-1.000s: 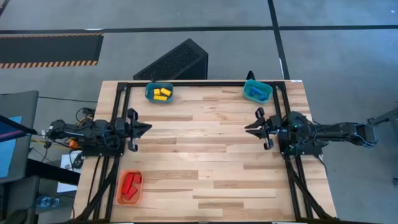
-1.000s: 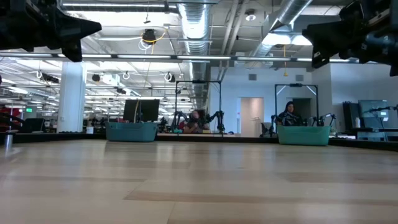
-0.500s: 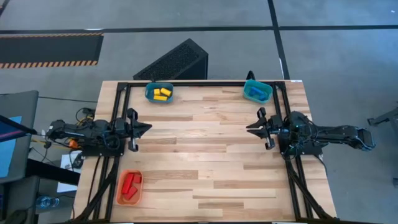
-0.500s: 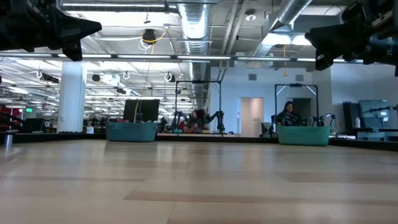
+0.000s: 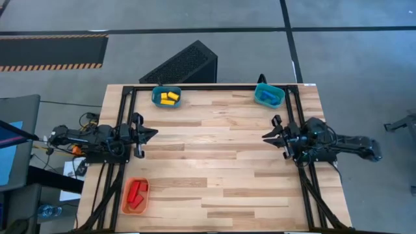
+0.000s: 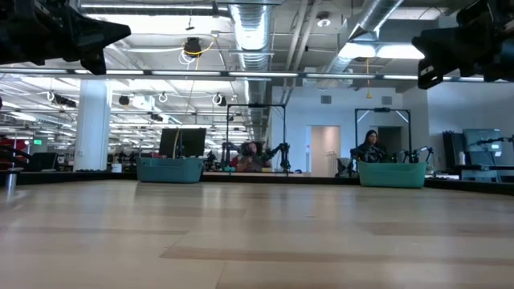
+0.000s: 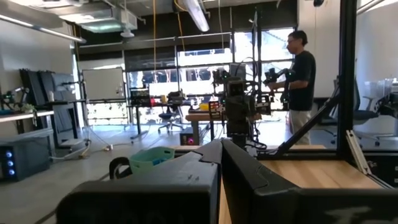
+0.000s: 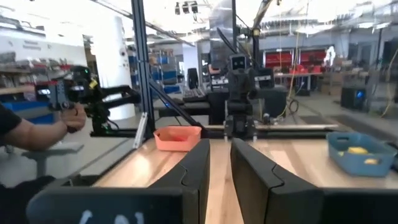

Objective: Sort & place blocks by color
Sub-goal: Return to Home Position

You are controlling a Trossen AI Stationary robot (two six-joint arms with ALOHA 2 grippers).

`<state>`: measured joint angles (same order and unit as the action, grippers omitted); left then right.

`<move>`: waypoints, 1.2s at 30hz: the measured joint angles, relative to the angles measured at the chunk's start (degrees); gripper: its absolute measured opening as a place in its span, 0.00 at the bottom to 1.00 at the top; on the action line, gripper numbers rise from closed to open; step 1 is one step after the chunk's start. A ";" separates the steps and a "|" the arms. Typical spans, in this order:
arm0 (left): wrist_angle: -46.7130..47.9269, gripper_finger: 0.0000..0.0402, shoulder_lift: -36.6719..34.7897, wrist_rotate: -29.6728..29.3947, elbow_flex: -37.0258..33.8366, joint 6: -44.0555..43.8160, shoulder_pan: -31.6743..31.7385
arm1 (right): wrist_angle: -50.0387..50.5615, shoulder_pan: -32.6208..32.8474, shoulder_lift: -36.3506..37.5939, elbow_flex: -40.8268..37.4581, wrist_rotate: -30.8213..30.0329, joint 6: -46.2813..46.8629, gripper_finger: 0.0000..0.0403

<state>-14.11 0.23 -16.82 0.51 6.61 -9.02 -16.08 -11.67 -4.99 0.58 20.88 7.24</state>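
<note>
Yellow blocks (image 5: 169, 98), blue blocks (image 5: 266, 95) and red blocks (image 5: 136, 193) sit sorted in separate trays; our left gripper (image 5: 151, 134) and right gripper (image 5: 268, 137) hover nearly closed, empty. Sorting looks finished; next we park.

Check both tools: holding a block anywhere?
Nothing is held. The left tool hangs shut and the right tool slightly open, both bare over the table.

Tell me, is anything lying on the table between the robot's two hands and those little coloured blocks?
Nothing visible does. The small yellow blocks sit in a teal tray, the blue ones in another teal tray, the red ones in an orange tray. The left hand and right hand face bare wooden tabletop.
</note>
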 joint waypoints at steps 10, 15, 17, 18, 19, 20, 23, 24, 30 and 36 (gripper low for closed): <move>1.54 0.00 0.00 -0.01 -0.09 0.48 0.00 | 8.49 0.01 4.87 -0.16 -0.10 -2.77 0.22; 2.77 0.00 0.00 0.27 -0.09 0.88 0.00 | 8.10 -0.04 4.96 0.77 0.00 -2.78 0.22; 3.59 0.00 0.01 -1.17 -0.09 0.88 -0.01 | 8.87 -0.04 4.94 0.87 0.00 -2.75 0.22; 4.06 0.00 0.02 -2.42 -0.09 0.74 0.00 | 9.80 -0.04 4.92 0.87 0.00 -2.74 0.22; 4.79 0.00 0.00 -3.82 -0.09 -0.03 0.00 | 10.64 -0.04 4.90 0.85 -0.05 -2.72 0.22; 5.35 0.00 0.02 -4.78 -0.09 -1.30 0.00 | 11.24 -0.04 4.92 0.85 -0.32 -2.69 0.22; 7.42 0.00 0.02 -6.13 -0.11 -4.73 0.00 | 11.90 0.01 4.92 0.85 -2.19 -2.34 0.22; 8.56 0.00 0.02 -6.16 -0.11 -5.34 0.00 | 12.06 0.01 4.92 0.86 -2.86 -1.95 0.22; 9.28 0.00 0.24 -6.11 -0.13 -5.71 0.00 | 15.63 -0.10 4.91 1.12 -6.13 -0.33 0.22; 9.25 0.00 0.24 -6.19 -0.13 -5.77 0.00 | 15.74 -0.08 4.27 1.14 -6.12 3.26 0.22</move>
<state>-4.86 0.47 -23.01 0.38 0.84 -9.02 -0.34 -11.74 -0.73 1.72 14.77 10.50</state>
